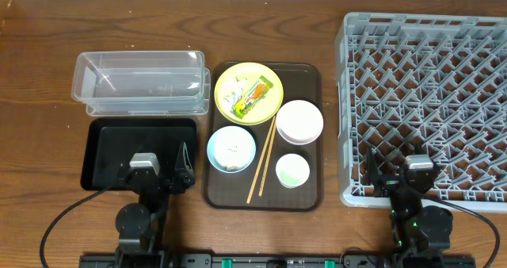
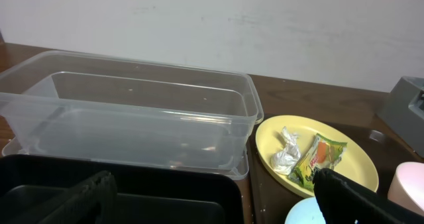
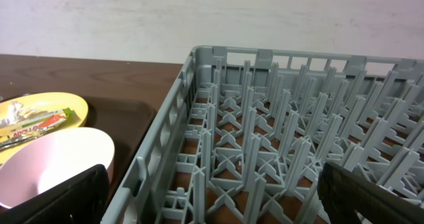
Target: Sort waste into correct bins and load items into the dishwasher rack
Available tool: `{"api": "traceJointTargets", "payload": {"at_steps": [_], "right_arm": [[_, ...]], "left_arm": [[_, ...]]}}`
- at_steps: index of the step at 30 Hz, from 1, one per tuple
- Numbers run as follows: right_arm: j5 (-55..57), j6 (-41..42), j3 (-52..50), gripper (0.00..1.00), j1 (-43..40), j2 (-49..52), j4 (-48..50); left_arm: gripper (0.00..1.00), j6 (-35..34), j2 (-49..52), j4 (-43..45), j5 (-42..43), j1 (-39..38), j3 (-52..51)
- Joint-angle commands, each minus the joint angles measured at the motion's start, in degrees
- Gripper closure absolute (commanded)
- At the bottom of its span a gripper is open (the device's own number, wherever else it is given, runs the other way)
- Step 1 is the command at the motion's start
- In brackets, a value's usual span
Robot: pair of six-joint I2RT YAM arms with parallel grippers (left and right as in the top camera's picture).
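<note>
Yellow plate (image 1: 249, 93), at the brown tray's (image 1: 309, 195) twelve o'clock, carries wrapper (image 1: 257, 95) and tissue (image 1: 234, 100), touching. Left pincer (image 2: 212, 181) and right pincer (image 3: 212, 177) gape empty. I judge the flat wrapper may slip, or drag tissue along.

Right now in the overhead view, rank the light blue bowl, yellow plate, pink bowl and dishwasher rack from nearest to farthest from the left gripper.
From the left gripper:
1. Light blue bowl, just right of it.
2. Yellow plate, farther back and right.
3. Pink bowl, right part of the brown serving tray.
4. Dishwasher rack, far right.
</note>
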Motion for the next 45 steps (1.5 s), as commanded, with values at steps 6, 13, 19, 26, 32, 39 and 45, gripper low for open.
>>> {"api": "traceJointTargets", "payload": {"at_steps": [6, 13, 19, 26, 32, 39, 45], "right_arm": [[-0.37, -0.42, -0.22, 0.01, -0.74, -0.17, 0.04], [-0.44, -0.15, -0.22, 0.01, -0.74, -0.17, 0.04], [-0.28, 2.47, -0.17, 0.01, -0.74, -0.13, 0.02], [4.74, 3.21, 3.10, 0.01, -0.74, 0.76, -1.49], [5.92, 3.21, 10.45, 0.01, -0.74, 8.87, -3.15], [5.86, 3.23, 23.19, 0.01, -0.74, 25.49, -10.47], [5.27, 3.19, 36.52, 0.01, -0.74, 40.30, -22.03]], "left_arm": [[0.03, 0.79, -0.37, -1.66, -0.94, 0.28, -1.20], [0.03, 0.76, -0.37, -1.66, -0.92, 0.31, -1.20], [0.02, -3.54, -0.37, -1.49, -0.55, 0.31, -1.01], [0.02, -7.06, 2.80, -2.56, 1.44, 0.31, 3.80], [0.02, -7.04, 14.60, -8.85, 1.46, 0.31, 12.94], [0.03, -7.02, 33.42, -15.13, 6.58, 0.28, 27.63], [0.02, -6.97, 50.07, -30.53, 11.08, 0.28, 43.23]]}}
